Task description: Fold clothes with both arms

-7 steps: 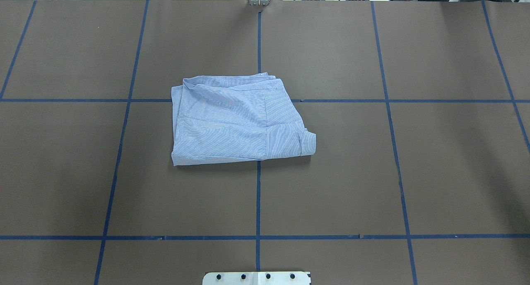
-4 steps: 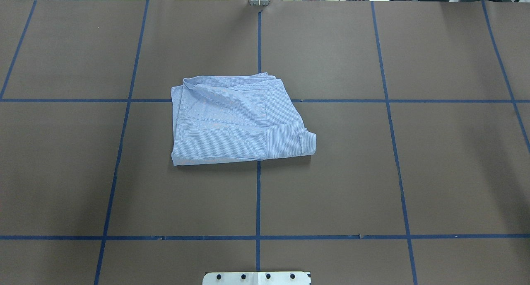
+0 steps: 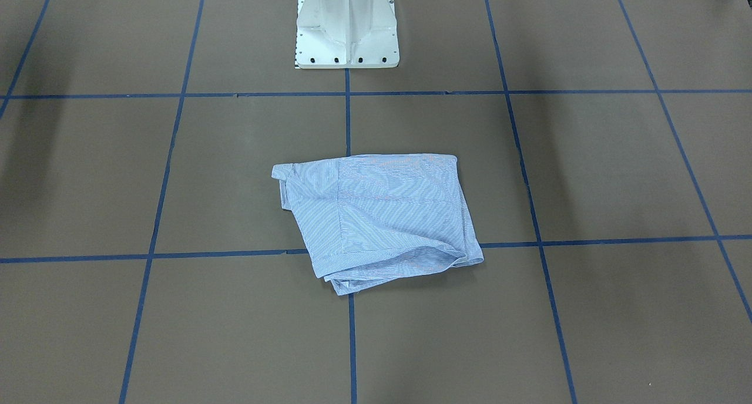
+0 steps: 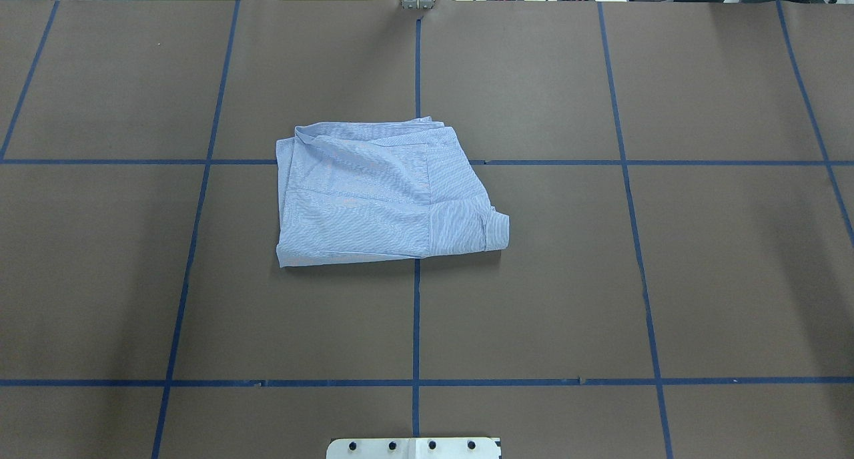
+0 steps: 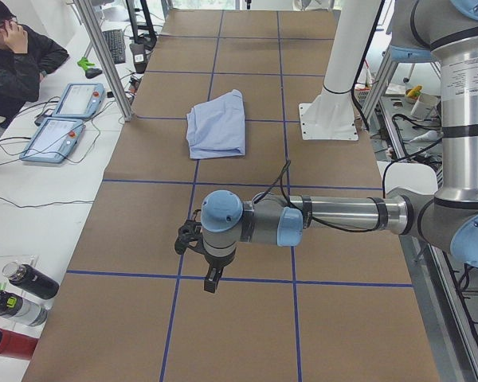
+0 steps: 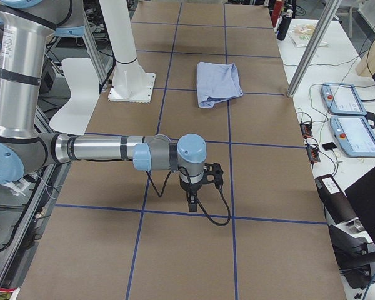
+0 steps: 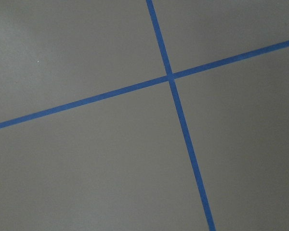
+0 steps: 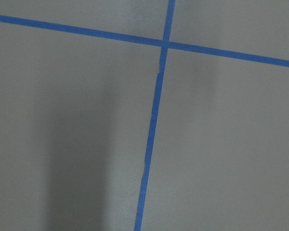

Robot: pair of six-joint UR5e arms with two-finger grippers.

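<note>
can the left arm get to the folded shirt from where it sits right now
Probably yes. The left arm holds its end effector above the table, apart from the shirt, which lies flat near the middle. No object shows on the stretch between them, though the reach looks long.

Table (image 4: 600, 279) covered in brown sheet with blue tape grid (image 4: 415, 312); folded light-blue striped shirt (image 4: 373, 192) lies flat near centre; white pedestal base (image 3: 346, 34) bolted at robot-side edge

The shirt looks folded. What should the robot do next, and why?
Probably tuck in the cuff jutting from the shirt, if anything: it lies folded flat otherwise, and the left claw and right claw hang far off it.
</note>
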